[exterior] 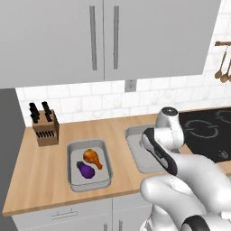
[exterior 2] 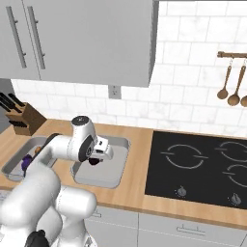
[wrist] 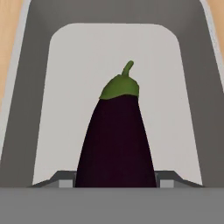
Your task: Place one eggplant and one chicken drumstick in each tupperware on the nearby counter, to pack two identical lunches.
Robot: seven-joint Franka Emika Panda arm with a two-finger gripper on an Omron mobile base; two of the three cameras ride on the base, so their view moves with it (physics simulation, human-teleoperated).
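The eggplant (wrist: 116,140) sits clamped between the half-open jaws of the gripper (exterior 2: 99,155), hanging over the empty second tupperware (exterior 2: 116,177). The first tupperware (exterior: 74,168) on the counter (exterior: 40,180) already holds an eggplant (exterior: 85,169) and drumstick (exterior: 92,157) (one lunch packed). By my judgement, releasing this eggplant and fetching another drumstick remain.

Knife block (exterior: 46,127), black stovetop (exterior 2: 202,166), hanging wooden spoons (exterior 2: 230,91).

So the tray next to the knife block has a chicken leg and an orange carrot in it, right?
Not quite. The tray next to the knife block does hold a chicken leg, but the thing beside it is a purple eggplant, not an orange carrot. The left base view shows it.
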